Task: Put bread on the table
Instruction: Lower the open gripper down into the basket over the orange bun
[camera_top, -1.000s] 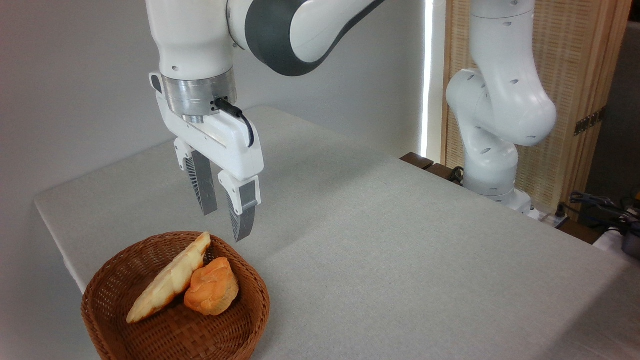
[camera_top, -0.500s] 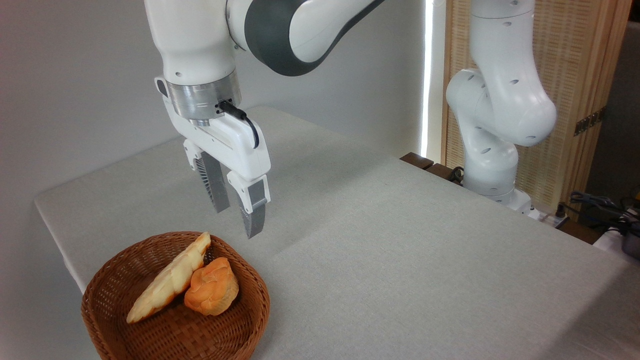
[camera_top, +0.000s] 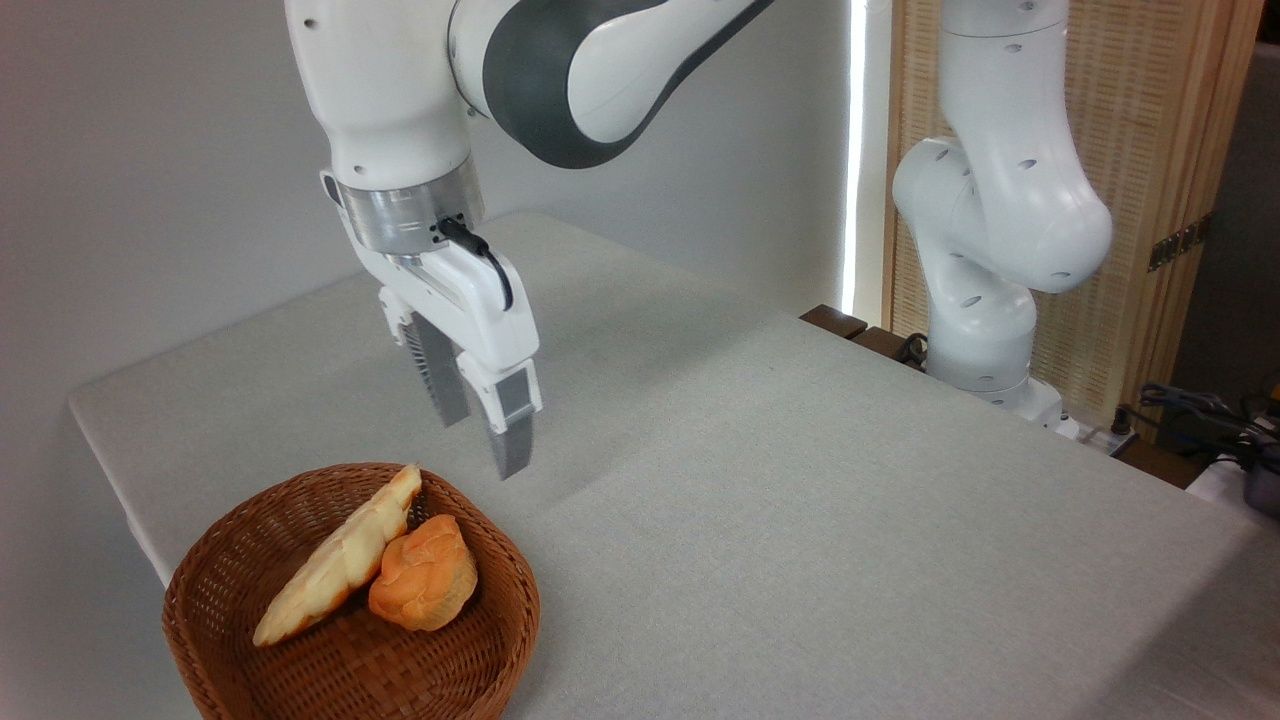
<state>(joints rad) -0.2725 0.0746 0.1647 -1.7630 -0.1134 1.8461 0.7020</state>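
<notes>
Since a second ago the gripper (camera_top: 483, 445) has shifted slightly to the right, and its two fingers still show side by side from this angle; it hangs above the table (camera_top: 800, 480) past the far right rim of the basket (camera_top: 350, 660) rather than over the bowl of it. The jaws look fully open with nothing between them.

At the left, the basket sits at the near left corner of the table, its lower edge cut off by the frame. Inside lies the pale braided loaf (camera_top: 335, 565), leaning on the far rim, and touching its right side the bread (camera_top: 425, 575) (the orange-golden knotted bun), still in the basket.

At the right the arm's base (camera_top: 985, 330) stands beyond the table's far edge; its upper part runs out of frame. No readable writing or labels show anywhere.
</notes>
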